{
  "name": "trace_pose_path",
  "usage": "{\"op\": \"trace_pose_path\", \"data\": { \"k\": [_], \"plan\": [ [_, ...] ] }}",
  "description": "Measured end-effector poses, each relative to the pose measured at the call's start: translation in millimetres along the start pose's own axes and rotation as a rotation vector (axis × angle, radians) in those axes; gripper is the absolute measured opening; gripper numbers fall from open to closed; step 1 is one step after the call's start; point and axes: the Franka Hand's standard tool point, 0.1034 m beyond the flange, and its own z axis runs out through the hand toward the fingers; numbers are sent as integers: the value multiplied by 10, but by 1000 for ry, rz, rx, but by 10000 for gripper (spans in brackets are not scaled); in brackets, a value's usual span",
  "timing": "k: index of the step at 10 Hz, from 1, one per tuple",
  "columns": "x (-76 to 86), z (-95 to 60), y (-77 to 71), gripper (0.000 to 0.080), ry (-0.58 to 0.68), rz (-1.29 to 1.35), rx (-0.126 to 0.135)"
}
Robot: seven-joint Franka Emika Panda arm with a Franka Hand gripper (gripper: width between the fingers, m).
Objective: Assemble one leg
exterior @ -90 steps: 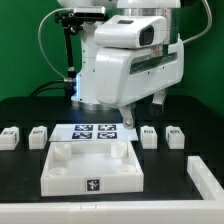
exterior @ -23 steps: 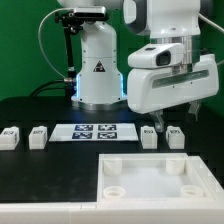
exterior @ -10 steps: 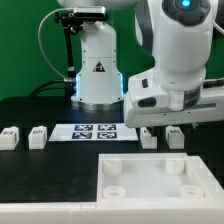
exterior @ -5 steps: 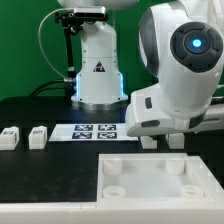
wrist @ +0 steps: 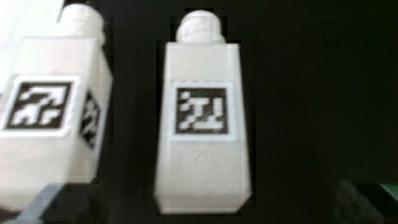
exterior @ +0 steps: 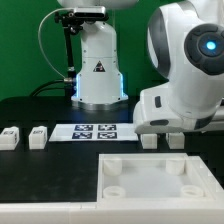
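**Q:** What differs from the frame half a second earlier?

**A:** The arm (exterior: 185,85) stands further toward the exterior view's right. Its round blue-lit joint cap (exterior: 210,45) now sits close to the frame edge. The tray-like part (exterior: 160,182), the marker board (exterior: 97,131) and the legs keep their positions on the black surface (exterior: 40,185).

**Q:** State the arm pose.

**A:** The arm leans over the end of the leg row at the exterior view's right. Its white housing hangs just above the inner post (exterior: 150,140) and the outer post (exterior: 175,140). The wrist camera looks down the length of the leg (wrist: 205,120), which lies flat on the surface, tag face up. A neighbouring leg (wrist: 54,100) lies just beside it, slightly angled. Which post in the exterior view is the leg cannot be told.

**Q:** State the pincer condition.

**A:** The housing hides the pincer (wrist: 205,205) in the exterior view. In the wrist view its dim, blurred fingertips (wrist: 32,205) stand wide apart, one on either side of the leg's end. The pincer grips nothing.

**Q:** List the markings.

**A:** The robot base (exterior: 98,85) carries a black triangle symbol (exterior: 100,68). The marker board shows several black-and-white tags. The leg carries one square fiducial tag (wrist: 201,108), and the neighbouring leg carries two.
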Motion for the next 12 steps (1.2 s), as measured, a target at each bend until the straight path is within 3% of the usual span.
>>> {"op": "trace_pose_path", "data": {
  "k": [3,7,9,12],
  "plan": [
    [1,172,4,648,-22,8,-7],
    [-3,192,-7,616,-25,15,-10],
    [-4,192,-7,333,-26,15,-10],
    [-4,192,-7,296,-26,15,-10]
  ]
}}
